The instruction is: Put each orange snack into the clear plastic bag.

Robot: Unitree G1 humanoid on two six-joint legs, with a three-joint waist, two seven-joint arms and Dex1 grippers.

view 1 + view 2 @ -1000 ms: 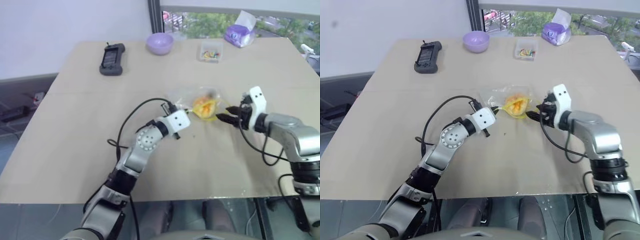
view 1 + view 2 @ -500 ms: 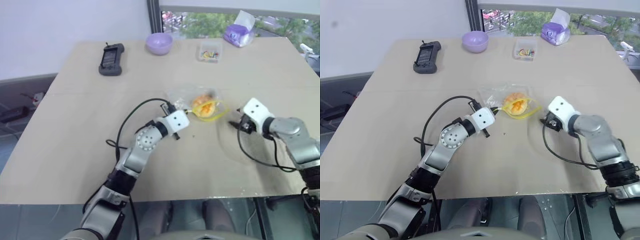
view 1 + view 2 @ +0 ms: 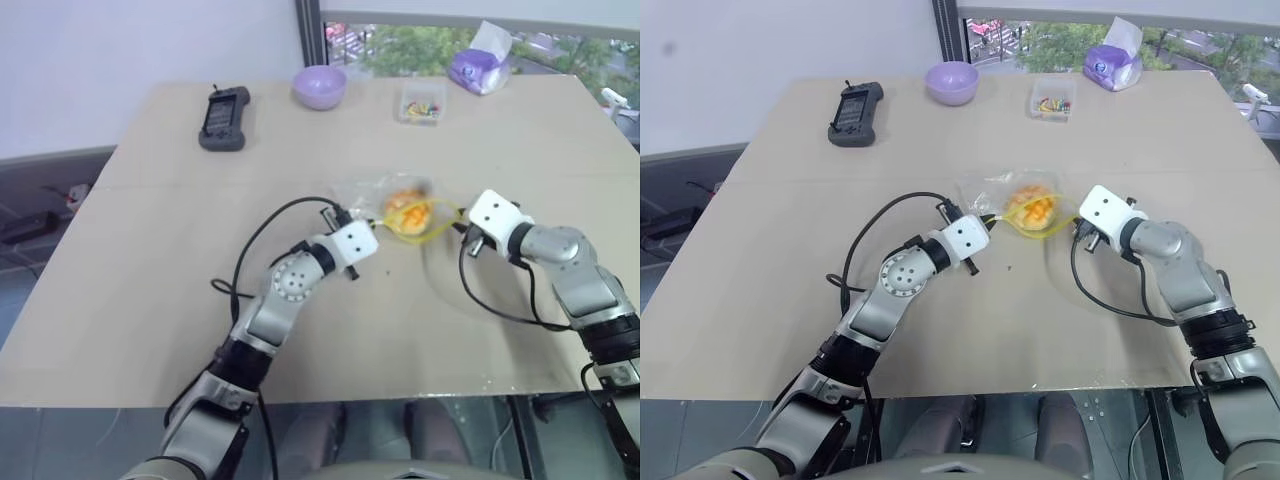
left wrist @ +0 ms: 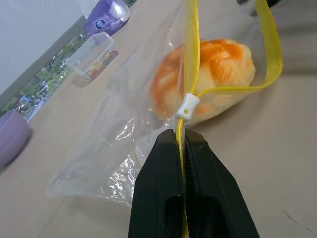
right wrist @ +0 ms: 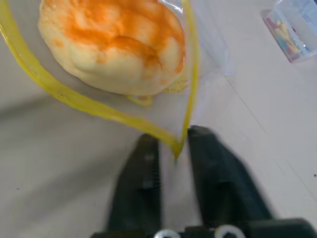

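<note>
- My left gripper point(image 4: 182, 141) is clamped tight on the yellow zip strip point(image 4: 190, 59) at the left corner of the clear plastic bag point(image 4: 114, 134), right below the little white slider point(image 4: 185, 105).
- The orange snack point(image 3: 1030, 209) is sitting inside the bag mouth, in the middle of the table point(image 3: 780, 280), between my two grippers. From the left wrist view the zip strip loops around it, so the bag is open at that end.
- My right gripper point(image 5: 174, 148) is at the opposite corner of the bag, on the right side. In the right wrist view the fingers point(image 5: 141, 173) are a bit blurry and I see a narrow gap with the corner of the yellow strip sitting right in it. Not pinched on that corner yet, jaws still closing.
- Far side of the table: purple bowl point(image 3: 952, 81), small clear box point(image 3: 1054, 98) with colourful bits, and a purple tissue pack point(image 3: 1111, 66) off to the far right.
- Black handheld device point(image 3: 854, 108) lies far left, well apart from everything else.
</note>
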